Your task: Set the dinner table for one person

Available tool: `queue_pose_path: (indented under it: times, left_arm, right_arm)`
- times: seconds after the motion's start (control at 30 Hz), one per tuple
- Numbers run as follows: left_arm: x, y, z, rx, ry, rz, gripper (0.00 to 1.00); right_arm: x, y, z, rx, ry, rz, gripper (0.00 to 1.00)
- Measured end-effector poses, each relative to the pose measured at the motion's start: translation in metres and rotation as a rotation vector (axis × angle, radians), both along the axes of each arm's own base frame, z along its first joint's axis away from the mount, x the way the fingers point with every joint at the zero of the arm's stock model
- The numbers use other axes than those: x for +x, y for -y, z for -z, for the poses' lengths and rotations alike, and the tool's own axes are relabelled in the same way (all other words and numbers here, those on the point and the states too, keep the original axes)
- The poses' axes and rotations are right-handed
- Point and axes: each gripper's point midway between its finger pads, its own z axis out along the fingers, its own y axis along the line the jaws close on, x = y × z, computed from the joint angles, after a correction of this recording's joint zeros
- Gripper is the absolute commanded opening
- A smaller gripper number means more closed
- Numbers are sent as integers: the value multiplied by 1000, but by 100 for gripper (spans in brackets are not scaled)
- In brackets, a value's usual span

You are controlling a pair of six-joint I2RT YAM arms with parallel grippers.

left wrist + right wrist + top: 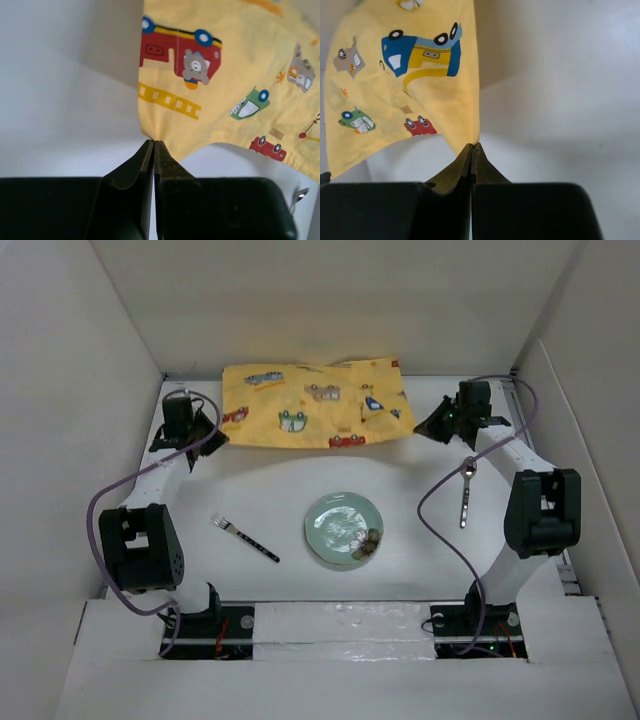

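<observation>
Slippage is the worry: left gripper (pixel 153 145) and right gripper (pixel 473 147) have jaws clamped on mere corner tips of the car-print placemat (pixel 318 402) at the far end of the white tabletop (pixel 290 480), so an uneven pull could free or skew it.

The large white rectangular dinner table (pixel 270 475) looks matt and smooth, as do the white panel walls (pixel 60 390) around it; the yellow cloth placemat (pixel 315 405) printed with small cars is a thin fabric, soft, matt and rippled at its edges; the round pale-green plate (pixel 318 522) is glossy like glazed ceramic. The slim fork (pixel 245 537) has bright metal tines and a dark, dull handle; the long spoon (pixel 466 495) looks like shiny metal; the fingers (pixel 125 175) of the left gripper (pixel 153 143) and of the right gripper (pixel 474 146) look like smooth black plastic with a faint sheen.
</observation>
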Motion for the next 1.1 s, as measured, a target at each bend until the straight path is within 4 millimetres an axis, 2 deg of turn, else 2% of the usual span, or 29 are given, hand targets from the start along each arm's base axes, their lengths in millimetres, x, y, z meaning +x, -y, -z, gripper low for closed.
queue_pose_path:
  times: [0.07,0.13,0.2,0.3,0.37,0.4,0.5,0.63,0.83,1.1]
  left_arm:
    - [-19,2,51,-11,-120,5,0]
    - [-36,5,93,-25,-227,12,0]
    - [-47,7,119,-36,-292,18,0]
    - [-62,10,142,-47,-346,25,0]
    - [-70,12,150,-52,-363,30,0]
    - [-73,12,154,-51,-367,31,0]
    - [-87,10,163,-40,-397,24,0]
    - [-96,5,163,-10,-411,8,0]
    - [-99,-2,156,32,-402,-11,0]
    - [-108,-9,161,67,-440,-27,0]
  right_arm:
    - [-11,1,42,-6,-103,-1,0]
    - [-19,1,67,-14,-165,-4,0]
    - [-24,2,81,-21,-194,-4,0]
    - [-33,4,94,-33,-218,-1,0]
    - [-43,7,104,-45,-238,2,0]
    - [-56,8,113,-53,-264,5,0]
    - [-70,11,122,-65,-290,10,0]
    - [-92,17,128,-90,-313,21,0]
    - [-104,31,124,-129,-304,53,0]
    - [-119,39,133,-173,-341,62,0]
